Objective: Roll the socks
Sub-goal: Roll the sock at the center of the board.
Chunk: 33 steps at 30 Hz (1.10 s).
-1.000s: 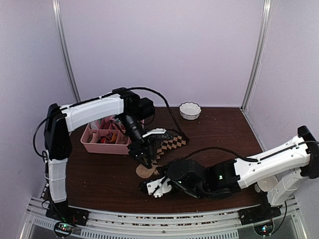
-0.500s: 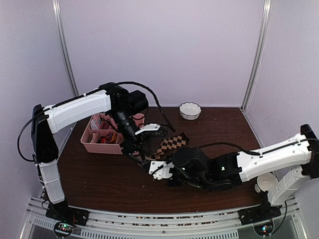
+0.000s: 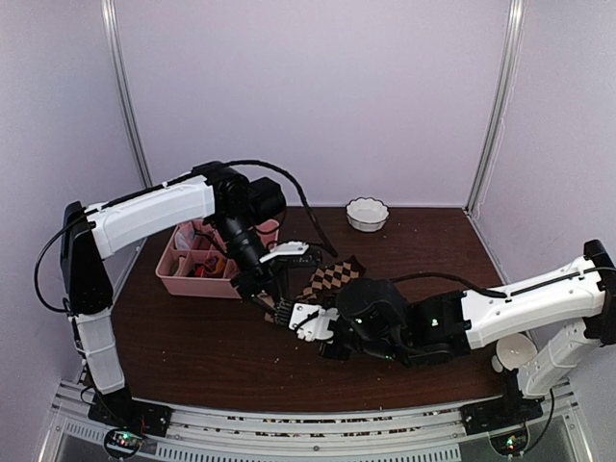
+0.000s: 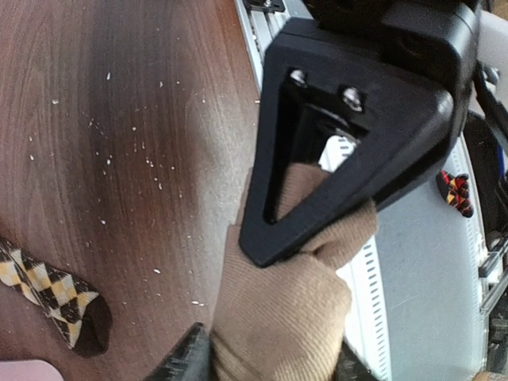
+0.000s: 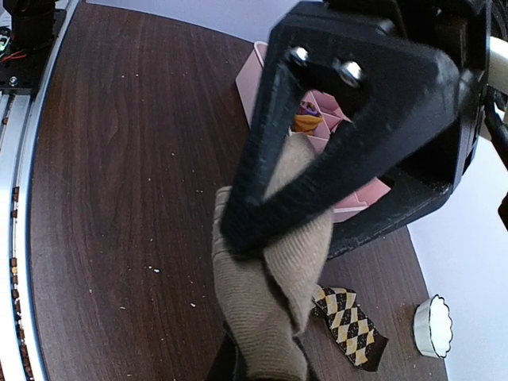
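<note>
Dark wood bench (image 3: 192,351) carries everything. Over its middle the two arms meet. The right claw (image 3: 306,322) is clenched on the tan sock (image 4: 278,317) and the left claw is partly open around it, nearly tip to tip. The sock is a short bunched span between them, its long axis running claw to claw. It is clear of the wood. A pink tray (image 3: 197,281) sits at the left rear. The argyle sock (image 3: 332,279) lies flat just behind the claws, slanting far-right. Rolling, I judge, needs the tan sock laid out first.
</note>
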### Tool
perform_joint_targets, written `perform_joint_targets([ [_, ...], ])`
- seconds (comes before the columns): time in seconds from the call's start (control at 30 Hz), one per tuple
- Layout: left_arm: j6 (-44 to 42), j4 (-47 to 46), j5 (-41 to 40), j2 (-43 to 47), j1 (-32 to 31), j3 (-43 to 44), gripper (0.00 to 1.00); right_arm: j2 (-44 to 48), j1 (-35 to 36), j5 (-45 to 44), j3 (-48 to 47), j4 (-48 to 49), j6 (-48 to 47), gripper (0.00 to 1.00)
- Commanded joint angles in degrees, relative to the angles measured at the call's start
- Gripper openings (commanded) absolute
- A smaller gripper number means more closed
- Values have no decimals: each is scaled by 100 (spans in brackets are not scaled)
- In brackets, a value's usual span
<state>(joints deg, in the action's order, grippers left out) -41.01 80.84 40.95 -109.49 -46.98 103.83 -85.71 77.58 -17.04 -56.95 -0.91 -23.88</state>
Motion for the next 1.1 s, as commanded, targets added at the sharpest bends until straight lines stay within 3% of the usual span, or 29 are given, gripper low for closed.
perform_joint_targets([
  [0.0, -132, 275, 266, -78, -133, 206, 56, 90, -34, -88, -79, 253, 211, 0],
  [0.1, -362, 648, 452, -167, -222, 306, 71, 39, -67, -245, -52, 251, 279, 0],
  [0.13, -380, 709, 500, -158, -216, 312, 94, 37, -96, -267, -27, 248, 324, 0],
  [0.17, -368, 717, 503, -132, -215, 314, 97, 27, -121, -273, -7, 237, 369, 0],
  [0.3, -168, 282, 190, 105, -224, 196, 98, -1, -251, -357, -23, 139, 632, 0],
  [0.47, 405, -954, -1078, 704, -215, -100, 98, -25, -315, -301, -111, 222, 1076, 0],
  [0.6, 478, -1128, -1940, 1068, -128, 399, 98, 181, -359, -76, 226, 724, 1272, 0],
  [0.67, 497, -1186, -2601, 1251, -66, 701, 98, 334, -358, 49, 426, 916, 1218, 0],
  [0.73, 664, -1563, -3923, 1462, -37, 538, 98, 463, -359, 126, 513, 941, 1146, 0],
  [0.77, 579, -1625, -4191, 1551, 51, 376, 98, 507, -358, 177, 526, 918, 1102, 0],
  [0.97, 1183, -1970, -3272, 1907, 1175, 650, 98, 793, -411, 633, 649, 987, 1000, 0],
  [1.07, 590, -1433, -1819, 1906, 1193, 475, 90, 874, -545, 1213, 678, 1136, 1200, 0],
])
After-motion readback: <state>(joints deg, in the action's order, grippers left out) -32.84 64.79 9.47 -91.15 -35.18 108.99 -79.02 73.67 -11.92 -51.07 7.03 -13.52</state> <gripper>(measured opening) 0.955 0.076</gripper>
